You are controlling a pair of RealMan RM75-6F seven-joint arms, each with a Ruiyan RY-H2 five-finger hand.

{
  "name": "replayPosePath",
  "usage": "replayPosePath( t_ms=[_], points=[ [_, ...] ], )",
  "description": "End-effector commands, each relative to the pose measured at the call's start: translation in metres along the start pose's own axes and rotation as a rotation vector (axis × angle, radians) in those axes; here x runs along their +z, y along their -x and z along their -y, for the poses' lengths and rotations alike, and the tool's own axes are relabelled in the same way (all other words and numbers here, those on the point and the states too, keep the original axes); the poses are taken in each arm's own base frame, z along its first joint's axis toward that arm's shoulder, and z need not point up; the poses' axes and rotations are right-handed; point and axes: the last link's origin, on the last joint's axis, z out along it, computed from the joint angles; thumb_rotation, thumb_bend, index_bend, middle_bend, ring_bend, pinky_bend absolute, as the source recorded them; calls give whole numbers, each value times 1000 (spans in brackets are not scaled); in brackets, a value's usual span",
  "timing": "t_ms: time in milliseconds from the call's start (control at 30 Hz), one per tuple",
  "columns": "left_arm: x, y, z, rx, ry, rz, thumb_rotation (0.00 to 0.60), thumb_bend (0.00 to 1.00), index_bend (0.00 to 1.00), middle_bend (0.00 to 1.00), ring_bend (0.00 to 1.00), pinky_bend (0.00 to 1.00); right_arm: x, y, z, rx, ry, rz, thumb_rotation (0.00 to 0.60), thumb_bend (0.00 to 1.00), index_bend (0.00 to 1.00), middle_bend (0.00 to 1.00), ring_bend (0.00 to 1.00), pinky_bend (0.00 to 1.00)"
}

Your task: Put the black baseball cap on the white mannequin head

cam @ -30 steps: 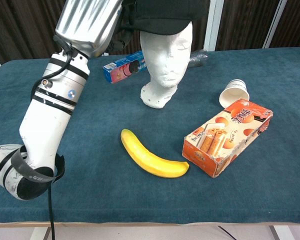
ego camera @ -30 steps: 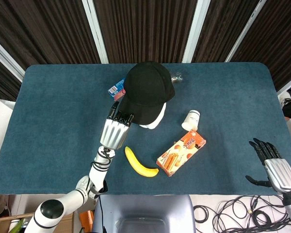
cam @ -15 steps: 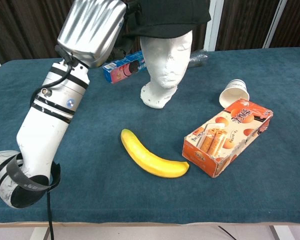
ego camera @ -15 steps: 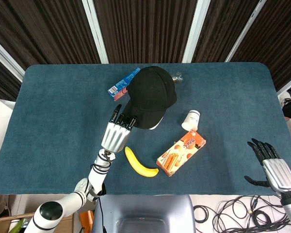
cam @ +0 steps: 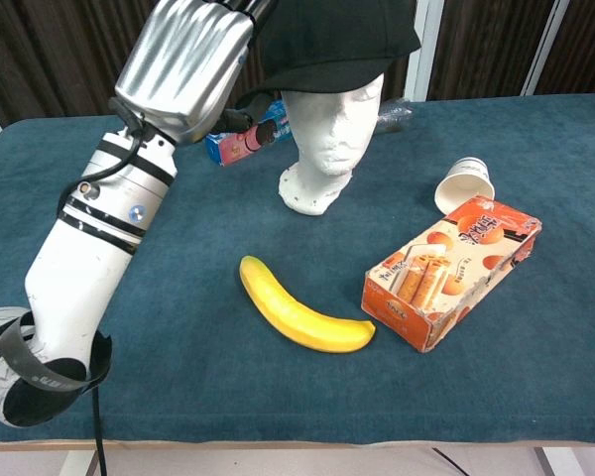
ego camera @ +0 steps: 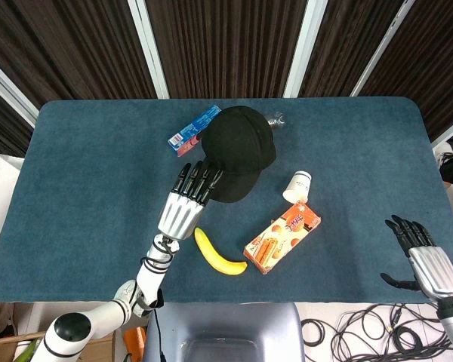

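Since the black baseball cap already sits on top of the white mannequin head, its soft, light crown would likely buckle under a push, so the stiffer brim is the better place to hold it. The left hand has its fingers at the brim's edge, though whether they pinch it cannot be told. The right hand hangs spread and empty off the surface.

Print on orange box and blue packet too blurred; nothing legible.
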Motion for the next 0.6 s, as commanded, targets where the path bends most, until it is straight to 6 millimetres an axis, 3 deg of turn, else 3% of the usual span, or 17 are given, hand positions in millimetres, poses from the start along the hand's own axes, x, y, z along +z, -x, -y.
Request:
replayPosePath(
  t_ms=[33,467,533,600],
  points=[
    [-2,-2,1,3,7,-1,600,320,40,53,69,226,0,0,0,-1,1,1,600,93,0,0,0,0],
    [-21,-16,3,-26,11,39,600,297,0,0,0,136,1,0,1,-1,1,-2,600,92,0,0,0,0],
    [-26,-20,9,-35,-2,51,600,293,0,0,0,113,1,0,0,-1,3,-4,600,93,0,0,0,0],
    [-41,-32,27,-19,-20,44,600,288,0,0,0,88,1,-1,0,1,7,-8,600,92,0,0,0,0]
  ],
)
